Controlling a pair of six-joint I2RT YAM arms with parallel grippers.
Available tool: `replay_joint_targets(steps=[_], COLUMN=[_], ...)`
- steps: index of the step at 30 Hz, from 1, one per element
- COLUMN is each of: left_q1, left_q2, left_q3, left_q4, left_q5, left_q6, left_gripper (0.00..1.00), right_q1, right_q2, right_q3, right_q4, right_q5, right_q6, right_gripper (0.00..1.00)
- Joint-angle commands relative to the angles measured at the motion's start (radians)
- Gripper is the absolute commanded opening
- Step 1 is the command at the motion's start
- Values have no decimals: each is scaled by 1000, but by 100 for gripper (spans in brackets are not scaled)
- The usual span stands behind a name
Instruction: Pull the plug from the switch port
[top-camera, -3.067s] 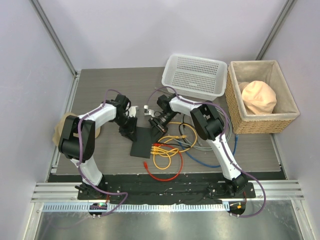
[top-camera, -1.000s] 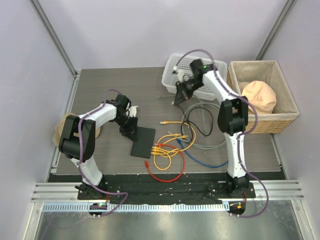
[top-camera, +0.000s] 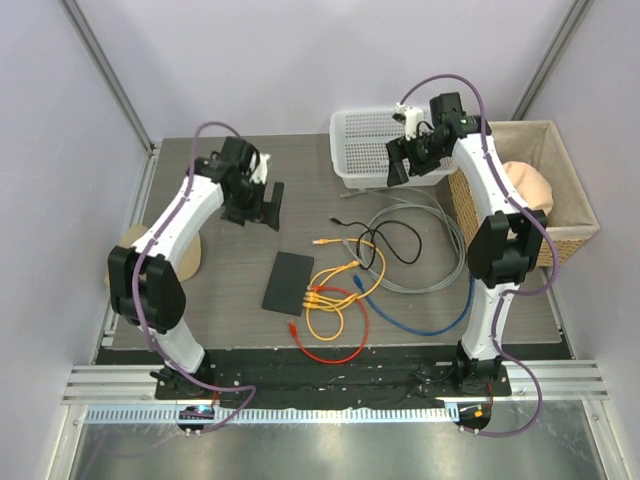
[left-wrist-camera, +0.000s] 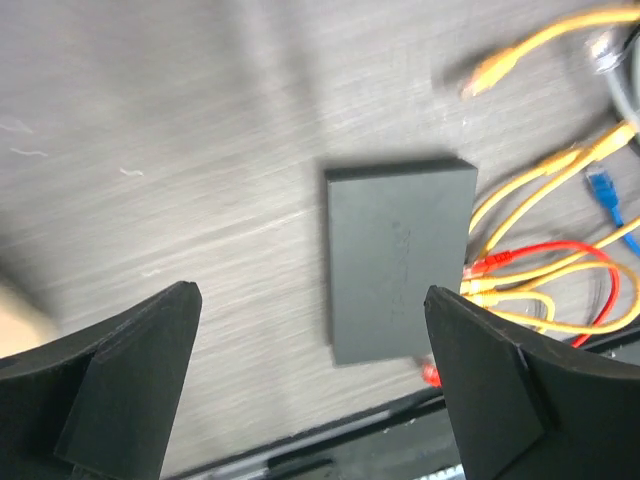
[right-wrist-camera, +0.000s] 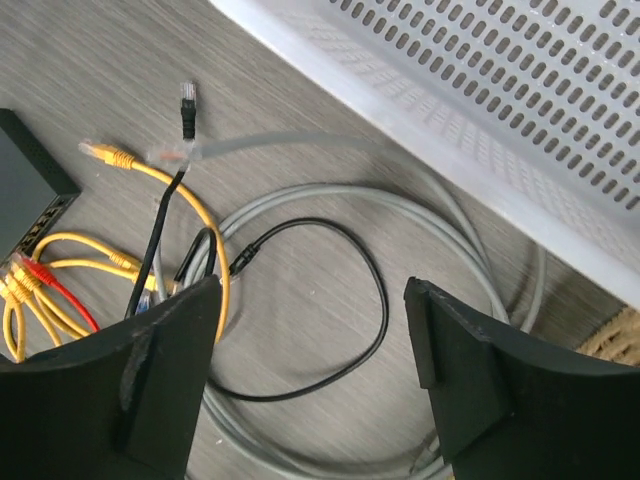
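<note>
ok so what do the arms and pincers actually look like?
White shells on the left arm and right arm, black joints, a purple cable looped along each. The left pincer and right pincer each have two thick matte-black wedge-shaped fingers. No markings visible.

Both arms reach out over the table. The left gripper (left-wrist-camera: 310, 300) hangs with jaws spread wide. The right gripper (right-wrist-camera: 312, 290) is parted and empty too.

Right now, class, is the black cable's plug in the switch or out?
Out: the black plug lies well apart from the switch.
</note>
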Motion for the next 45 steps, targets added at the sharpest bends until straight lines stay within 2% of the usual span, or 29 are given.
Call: replay_joint_targets(steps=[1,3,5,6,7,8,10,11,12,13,14,15,16,17,19,21,23,24,28,30,32,35,38,39,40,42,43,45], left_q1=[5,11,20,22,23,22,23,25,37,49,57,62,63,62,-2,-30,-30,-47,-140,-200,-245,-318,-357,-357,-357,-357,-357,-357], left_q2=[9,92,114,120,132,147,139,88,51,13,23,78,138,138,152,148,145,145,152,148,143,112,18,-25,-64,-160,-185,-260], left_q3=[282,511,642,702,855,923,1050,1050,1028,963,1011,1128,1365,1359,1393,1384,1359,1364,1422,1419,1424,1390,1222,1132,938,730,556,385], left_q4=[-296,-413,-417,-404,-398,-389,-287,-232,-87,3,45,-8,-57,9,72,38,34,40,105,168,258,333,352,353,381,375,314,265], left_q5=[-143,-166,-217,-255,-306,-397,-480,-587,-623,-633,-651,-671,-665,-621,-621,-674,-677,-738,-918,-997,-1035,-1090,-1032,-1027,-1027,-996,-986,-911], left_q6=[59,55,47,13,-28,-78,-137,-178,-248,-286,-316,-402,-445,-468,-400,-489,-495,-525,-470,-407,-294,-211,-162,-154,-133,-53,-47,5], left_gripper=[100,100,100,100,100,100,100,100,100,100,100,100,100,100,100,100,100,100,100,100,100,100,100,100,100,100,100,100], right_q1=[22,43,57,71,81,91,124,135,156,163,173,180,196,204,218,223,233,238,258,258,258,258,258,258,258,258,258,259], right_q2=[-120,-125,-118,-116,-113,-113,-113,-110,-107,-102,-90,-85,-78,-67,-62,-74,-93,-107,-134,-145,-154,-173,-196,-203,-211,-240,-248,-265], right_q3=[-46,-49,-43,-40,-42,-58,-84,-115,-129,-141,-156,-158,-157,-132,-102,-77,-92,-103,-144,-150,-157,-169,-184,-183,-177,-178,-187,-203], right_q4=[34,32,32,35,35,39,42,39,39,36,31,28,23,5,-4,6,28,34,31,31,32,40,48,49,46,43,42,36], right_q5=[20,28,37,37,42,49,48,33,28,22,6,2,-3,-7,-4,8,22,41,55,57,63,54,39,28,13,-55,-81,-200], right_q6=[29,29,34,38,40,38,24,21,17,21,24,32,32,32,27,31,29,27,9,8,6,11,23,38,49,73,86,104], right_gripper=[84,85,85,85,86,86,86,87,97,98,98,98,98,98,98,98,98,98,98,98,98,98,98,98,98,98,98,98])
